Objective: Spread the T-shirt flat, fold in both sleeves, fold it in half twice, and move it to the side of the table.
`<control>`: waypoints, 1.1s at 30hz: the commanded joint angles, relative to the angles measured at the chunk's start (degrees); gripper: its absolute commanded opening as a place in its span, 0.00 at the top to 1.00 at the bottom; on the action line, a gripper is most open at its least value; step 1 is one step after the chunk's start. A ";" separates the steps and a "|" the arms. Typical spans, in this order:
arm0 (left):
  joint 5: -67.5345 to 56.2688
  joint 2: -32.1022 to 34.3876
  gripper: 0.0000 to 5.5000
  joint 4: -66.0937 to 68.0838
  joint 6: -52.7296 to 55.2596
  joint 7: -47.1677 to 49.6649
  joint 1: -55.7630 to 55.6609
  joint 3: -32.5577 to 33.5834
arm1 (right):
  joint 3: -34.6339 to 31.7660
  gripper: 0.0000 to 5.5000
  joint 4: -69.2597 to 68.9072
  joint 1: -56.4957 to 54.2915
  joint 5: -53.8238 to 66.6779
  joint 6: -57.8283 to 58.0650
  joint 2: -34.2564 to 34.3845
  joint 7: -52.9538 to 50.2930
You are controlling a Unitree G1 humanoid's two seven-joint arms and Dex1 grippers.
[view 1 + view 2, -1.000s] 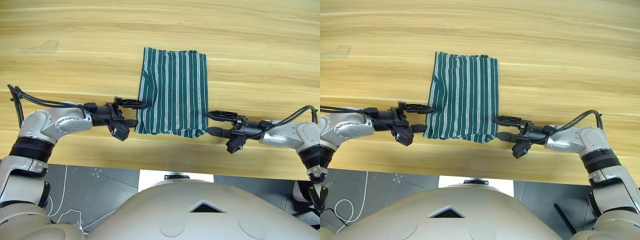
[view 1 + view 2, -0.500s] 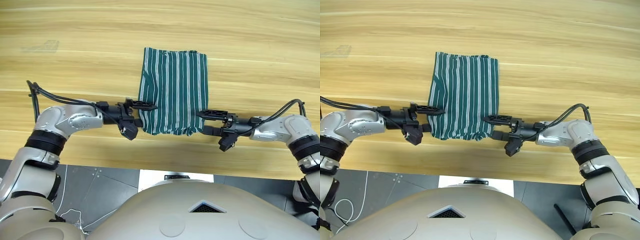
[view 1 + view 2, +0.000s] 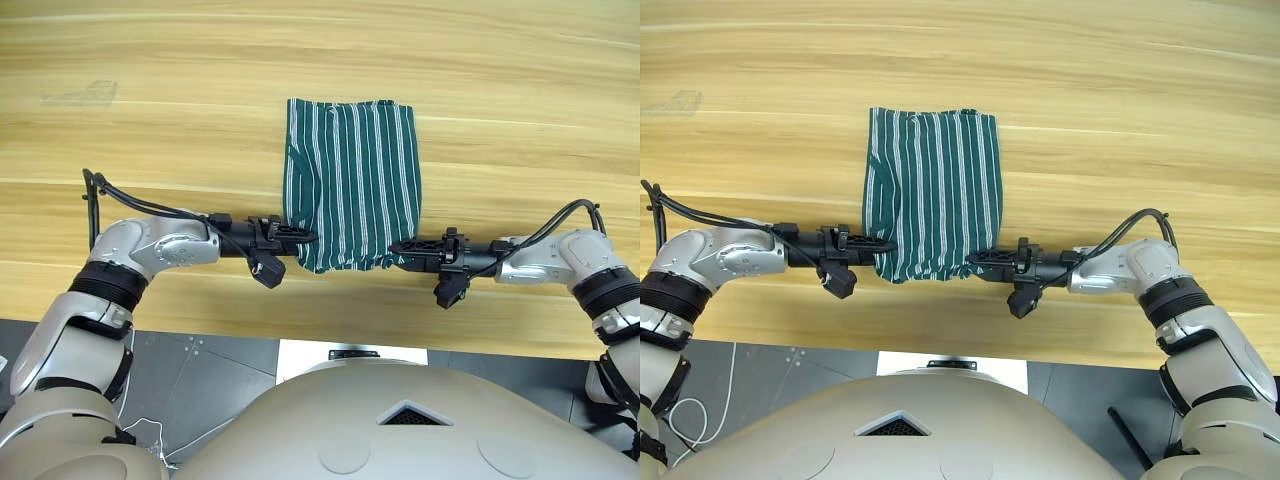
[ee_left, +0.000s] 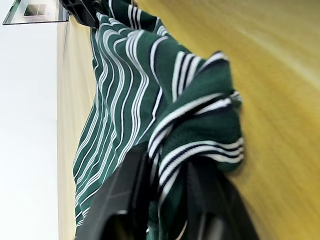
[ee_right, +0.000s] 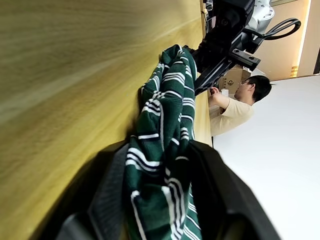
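The green T-shirt (image 3: 350,170) with white stripes lies folded into a narrow rectangle in the middle of the wooden table (image 3: 520,80). Its near edge is bunched and slightly lifted. My left gripper (image 3: 300,238) is shut on the near-left corner. My right gripper (image 3: 398,250) is shut on the near-right corner. In the left wrist view the striped cloth (image 4: 130,80) is pinched between the dark fingers (image 4: 125,185). The right wrist view has the cloth (image 5: 165,125) clamped between its fingers (image 5: 210,175), with the left gripper (image 5: 220,50) holding the other corner farther off.
Bare wood stretches to the left, to the right and beyond the shirt. A faint grey mark (image 3: 80,95) sits at the far left. The table's near edge (image 3: 330,335) runs just behind both grippers, with dark floor below.
Both grippers have slid inward along the near edge and shut on the shirt's two near corners. That edge has drawn in and bunched up.
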 commanded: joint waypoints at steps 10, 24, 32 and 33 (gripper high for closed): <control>7.66 -0.23 0.99 5.92 2.56 -0.41 3.33 -4.23 | 0.21 0.96 2.97 -0.28 2.98 0.81 -1.24 3.13; -17.81 -0.59 0.99 2.54 3.96 -4.40 9.22 -1.19 | -4.36 0.96 -0.21 3.87 28.96 0.54 -3.13 17.17; -42.45 3.70 0.99 -20.99 14.63 -16.73 22.95 -2.75 | 1.32 0.96 -24.10 17.29 57.82 9.73 -15.41 39.22; -43.88 4.49 0.99 -24.36 15.77 -17.83 25.00 -2.89 | 2.03 0.96 -29.03 19.40 61.64 11.55 -18.09 41.84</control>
